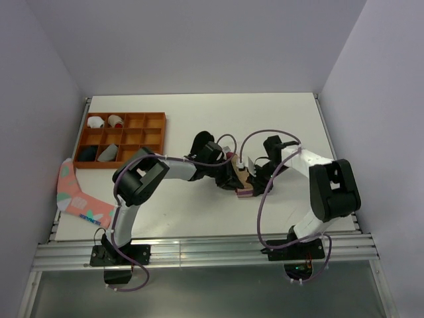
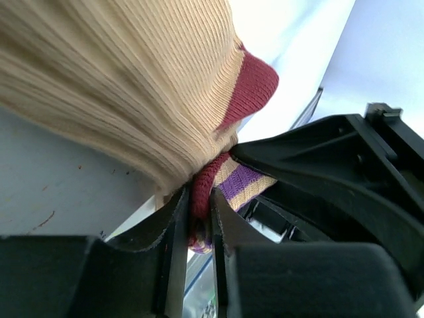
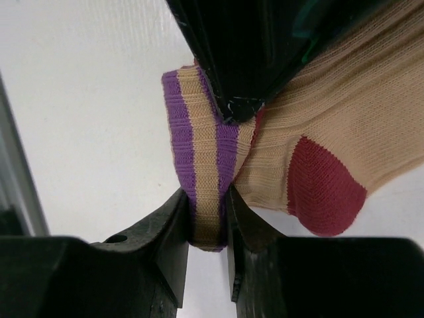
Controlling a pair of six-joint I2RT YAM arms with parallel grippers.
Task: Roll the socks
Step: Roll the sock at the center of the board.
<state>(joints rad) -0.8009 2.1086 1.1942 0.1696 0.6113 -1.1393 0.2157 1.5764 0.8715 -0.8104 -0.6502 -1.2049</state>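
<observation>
Elbows bent inward, the left hand [image 2: 201,222] and right hand [image 3: 209,222] nearly meet, each clamped down narrow.

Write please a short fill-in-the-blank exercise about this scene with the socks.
1. The right hand pinches the tan sock at its cuff with ____ stripes.
2. The left hand pinches a maroon part of the same ____.
3. The spotted sock at the table's left edge is ____.
Missing words: purple; sock; pink.
</observation>
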